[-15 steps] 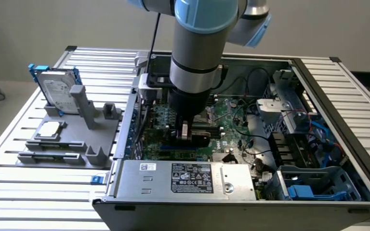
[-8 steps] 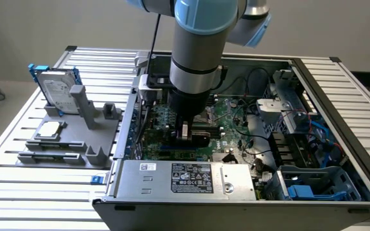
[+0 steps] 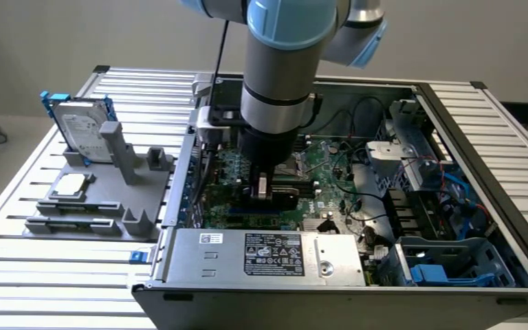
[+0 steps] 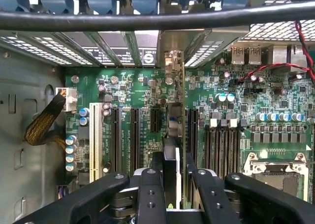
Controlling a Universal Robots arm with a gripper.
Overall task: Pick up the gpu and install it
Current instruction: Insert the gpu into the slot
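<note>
The gpu (image 3: 282, 197) is a dark card standing on edge over the green motherboard (image 3: 333, 161) inside the open computer case (image 3: 484, 172). My gripper (image 3: 264, 187) reaches straight down into the case and is shut on it. In the wrist view the gpu (image 4: 173, 118) shows as a thin edge running from between my fingers (image 4: 150, 197) to its silver bracket (image 4: 172, 61) at the case's rear wall. It lies in line with the black expansion slots (image 4: 134, 130). Whether it is fully seated I cannot tell.
A grey holder (image 3: 90, 213) on the slatted table at the exterior view's left carries a hard drive in a blue frame (image 3: 82, 130) and a square processor chip (image 3: 71, 183). The power supply (image 3: 264, 254), drive cages (image 3: 447, 265), cables (image 4: 42, 125) and the processor socket (image 4: 275, 167) surround the card.
</note>
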